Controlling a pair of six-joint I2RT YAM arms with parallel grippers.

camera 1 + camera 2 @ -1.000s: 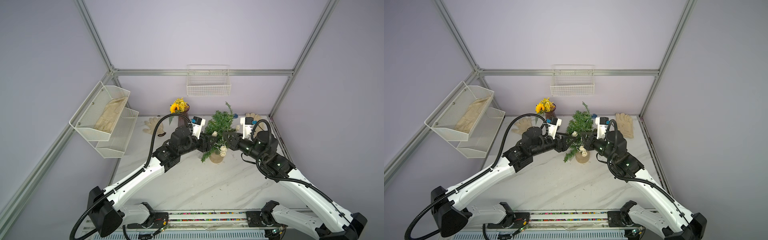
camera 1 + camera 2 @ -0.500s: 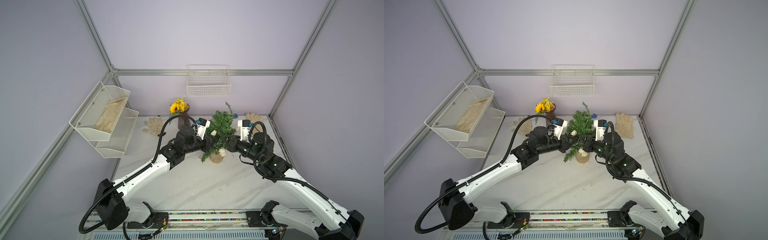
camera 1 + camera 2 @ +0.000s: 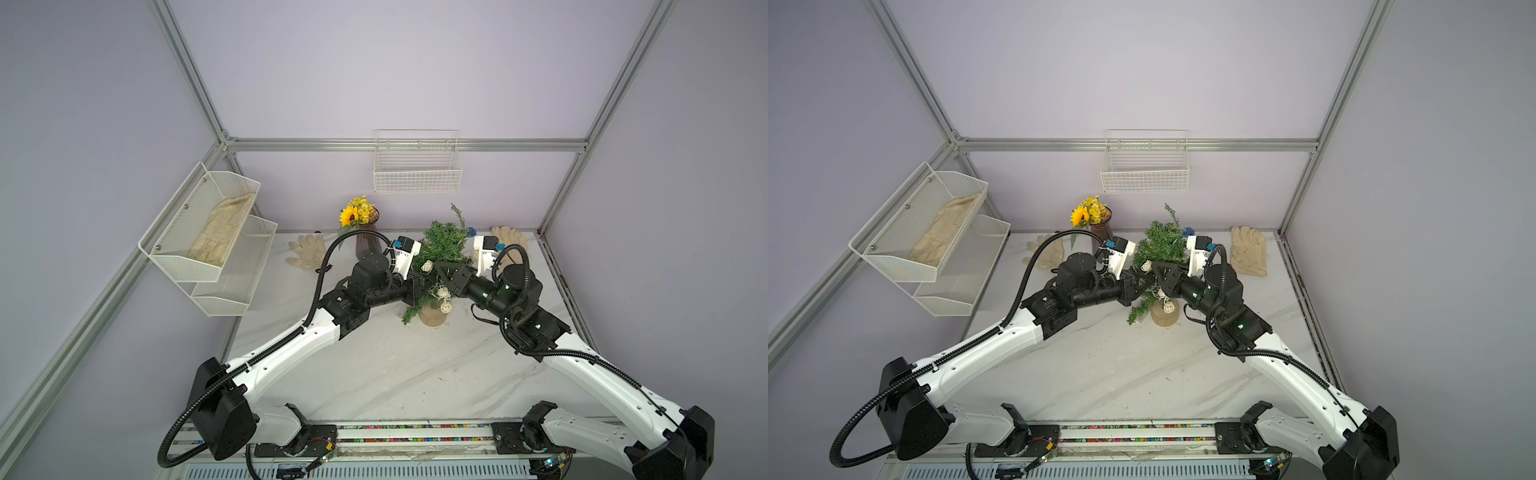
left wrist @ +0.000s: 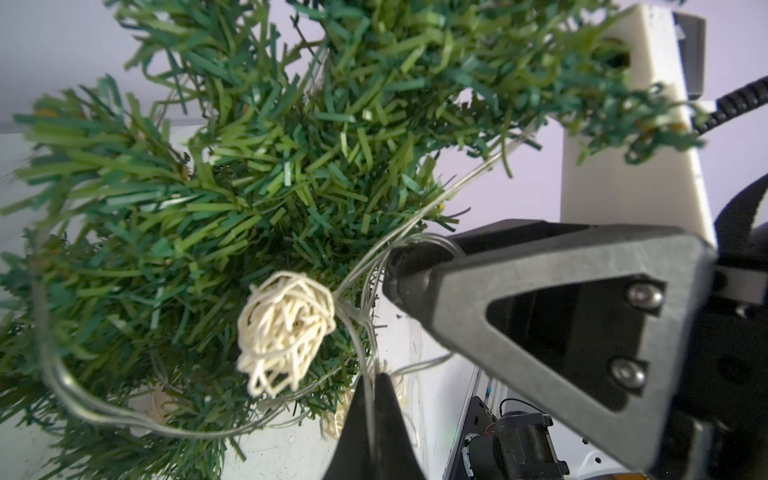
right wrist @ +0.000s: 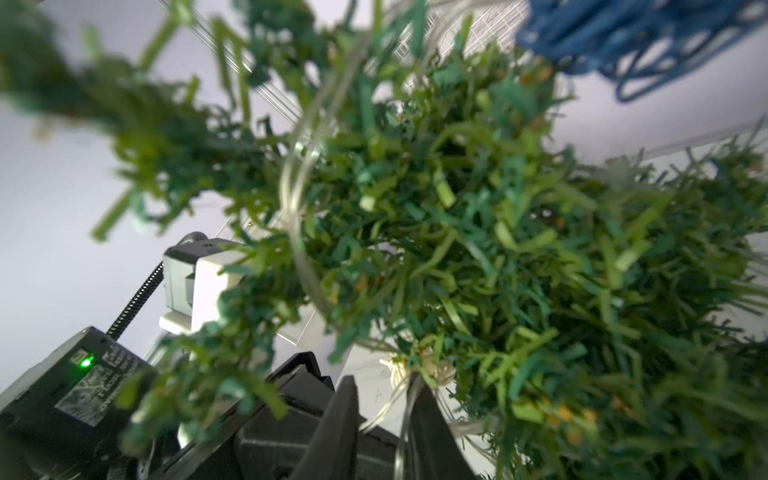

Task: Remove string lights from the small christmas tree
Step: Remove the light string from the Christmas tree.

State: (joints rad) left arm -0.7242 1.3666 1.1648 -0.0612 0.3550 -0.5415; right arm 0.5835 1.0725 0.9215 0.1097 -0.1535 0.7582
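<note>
String lights (image 4: 286, 328) wire tight in fully closed left jaws; right jaws slightly apart, wire between them.

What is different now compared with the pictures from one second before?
The left tool advanced into the small christmas tree and closed on the wire of the string lights. The right tool, closed before, has started to open. The tree and the flower vase stayed in place.

I see the marble table (image 3: 374, 365) bearing the tree (image 3: 442, 245), a vase (image 3: 368, 249), a glove (image 3: 307, 251) and a second glove (image 3: 509, 237) along the back
</note>
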